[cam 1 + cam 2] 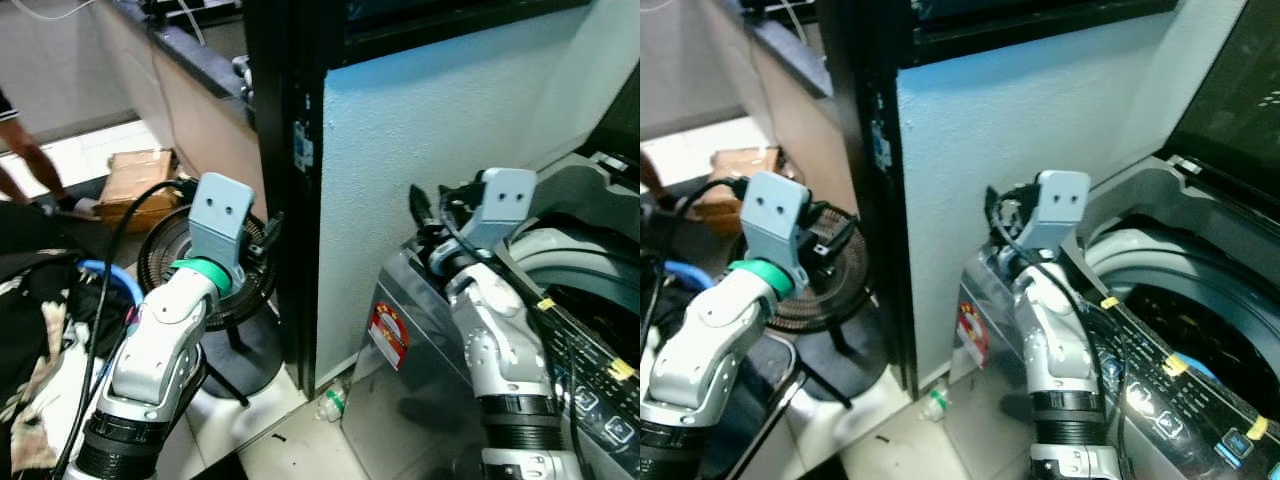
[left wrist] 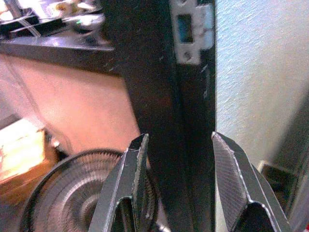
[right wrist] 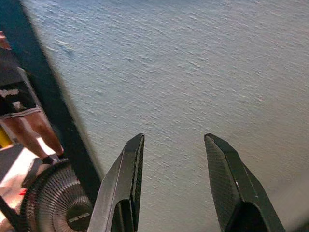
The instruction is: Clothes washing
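Note:
A grey top-loading washing machine (image 1: 420, 400) stands at the right with its lid (image 1: 1230, 90) up and its drum (image 1: 1200, 300) showing. A dark pile of clothes (image 1: 30, 300) lies at the far left. My left gripper (image 2: 178, 137) is raised and open with nothing between its fingers, facing a black door frame (image 1: 285, 150). My right gripper (image 3: 174, 137) is also open and holds nothing. It is held above the machine's front left corner and points at the pale blue wall (image 1: 430, 130).
A black floor fan (image 1: 180, 262) stands just past my left gripper, with a cardboard box (image 1: 135, 180) beyond it. A person's legs (image 1: 30, 160) are at the far left. A small bottle (image 1: 332, 403) lies on the tiles by the machine. The control panel (image 1: 1180, 400) runs along the machine's near edge.

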Robot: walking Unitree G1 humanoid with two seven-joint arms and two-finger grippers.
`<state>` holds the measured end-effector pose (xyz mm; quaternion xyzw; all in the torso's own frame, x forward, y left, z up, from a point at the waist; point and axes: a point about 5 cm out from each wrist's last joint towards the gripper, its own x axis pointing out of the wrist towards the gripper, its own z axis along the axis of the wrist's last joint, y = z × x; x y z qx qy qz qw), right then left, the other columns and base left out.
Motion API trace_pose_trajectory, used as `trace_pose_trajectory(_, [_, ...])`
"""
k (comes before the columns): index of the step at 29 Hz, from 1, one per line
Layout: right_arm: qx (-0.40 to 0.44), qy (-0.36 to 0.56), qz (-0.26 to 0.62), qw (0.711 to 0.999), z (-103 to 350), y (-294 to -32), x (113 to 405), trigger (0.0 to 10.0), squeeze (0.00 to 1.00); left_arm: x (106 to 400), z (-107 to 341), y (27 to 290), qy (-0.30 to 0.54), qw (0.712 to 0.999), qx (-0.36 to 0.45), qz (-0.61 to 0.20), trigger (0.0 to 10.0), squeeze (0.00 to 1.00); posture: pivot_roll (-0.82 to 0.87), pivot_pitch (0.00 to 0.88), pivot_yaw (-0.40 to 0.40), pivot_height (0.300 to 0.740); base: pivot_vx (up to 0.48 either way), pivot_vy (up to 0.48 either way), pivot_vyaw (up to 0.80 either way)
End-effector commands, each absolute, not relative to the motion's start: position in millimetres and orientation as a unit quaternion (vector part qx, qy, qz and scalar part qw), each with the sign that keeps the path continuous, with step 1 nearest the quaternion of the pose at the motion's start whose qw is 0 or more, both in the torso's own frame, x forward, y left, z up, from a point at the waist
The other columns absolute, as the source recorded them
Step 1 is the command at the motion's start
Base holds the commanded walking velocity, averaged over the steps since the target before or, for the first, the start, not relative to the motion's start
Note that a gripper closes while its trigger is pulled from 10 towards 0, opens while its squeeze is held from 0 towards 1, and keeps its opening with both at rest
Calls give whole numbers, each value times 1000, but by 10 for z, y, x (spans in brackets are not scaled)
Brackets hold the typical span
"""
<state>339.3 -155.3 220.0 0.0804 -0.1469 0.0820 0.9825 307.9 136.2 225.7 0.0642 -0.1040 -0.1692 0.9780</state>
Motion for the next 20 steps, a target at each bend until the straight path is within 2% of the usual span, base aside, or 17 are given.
trace_pose_trajectory(1, [87, -157, 76, 981, 2239, -1649, 3304, 10000, 0, 2994, 2279, 1486, -118, 981, 38, -150, 10000, 0, 120, 14, 60, 740, 0, 0, 800])
trace_pose_trajectory(6, [100, -166, 75, 978, 2225, -1724, 3074, 10000, 0, 2868, 2238, 1594, -121, 984, 15, -132, 10000, 0, 121, 12, 55, 740, 0, 0, 800])
trace_pose_trajectory(10, [121, -165, 79, 976, 2193, -1701, 2974, 10000, 0, 2843, 2219, 1573, -121, 984, 20, -131, 10000, 0, 120, 6, 50, 740, 0, 0, 800])
trace_pose_trajectory(20, [140, -168, 79, 973, 2191, -1678, 2914, 10000, 0, 2861, 2246, 1505, -123, 981, 22, -147, 10000, 0, 112, 10, 63, 740, 0, 0, 800])
